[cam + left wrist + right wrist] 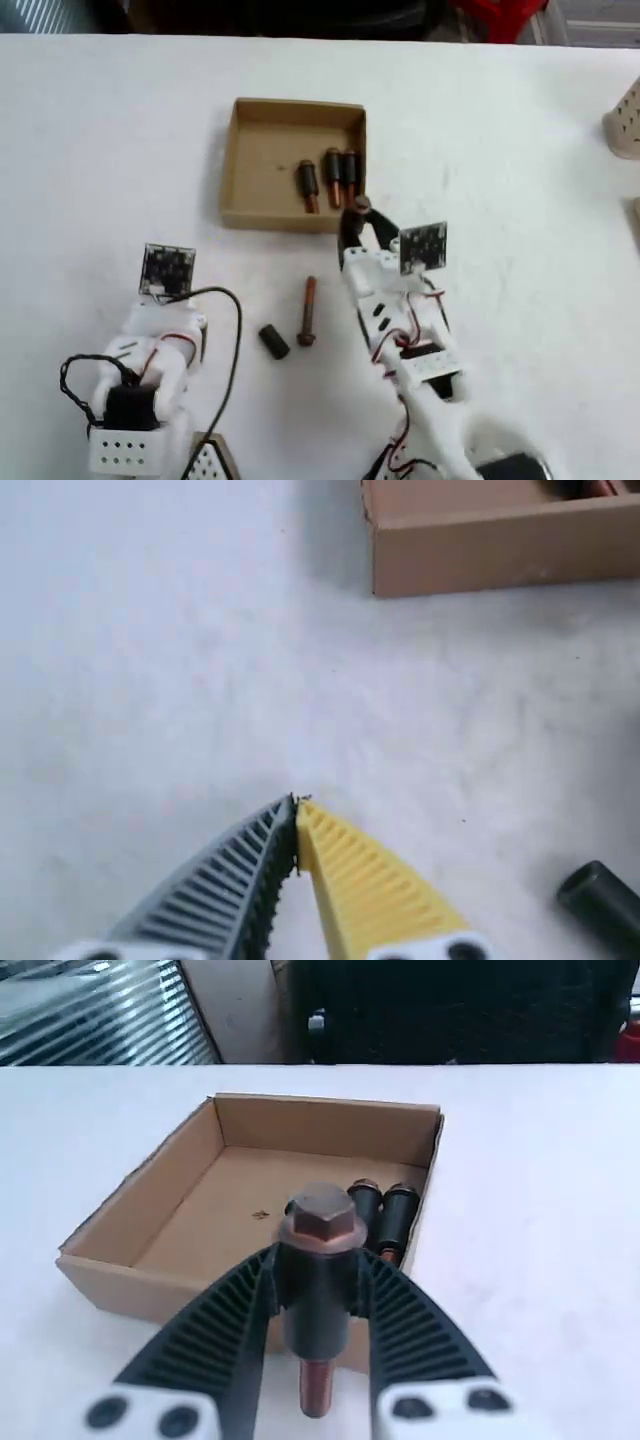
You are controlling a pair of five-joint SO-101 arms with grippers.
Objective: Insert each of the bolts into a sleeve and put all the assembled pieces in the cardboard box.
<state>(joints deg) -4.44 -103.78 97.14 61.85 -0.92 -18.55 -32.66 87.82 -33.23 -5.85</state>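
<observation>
Currently: right hand (320, 1265) is pinching one assembled piece (320, 1222) by its black sleeve. The copper hex head faces the wrist camera and the end of the shank sticks out past the fingers. The high view puts this hand (358, 214) at the near corner of the cardboard box (232, 160), on the right arm's side. I cannot tell whether the held piece sits over the inside of the box or over its wall.

Inside the box are three finished pieces (332, 178), lying side by side along the wall nearest the right arm. Each has a dark sleeve and a copper shank.

On the white tabletop (500, 120), between the two arms, lies one loose bolt (307, 310), head end toward the arms. One loose sleeve (273, 341) lies just beside that head, on the left arm's side.

Left hand (296, 815) has its grey and yellow fingers pressed together with nothing between them. It hangs over bare tabletop, well short of the box. The loose sleeve (600, 900) lies near it.
</observation>
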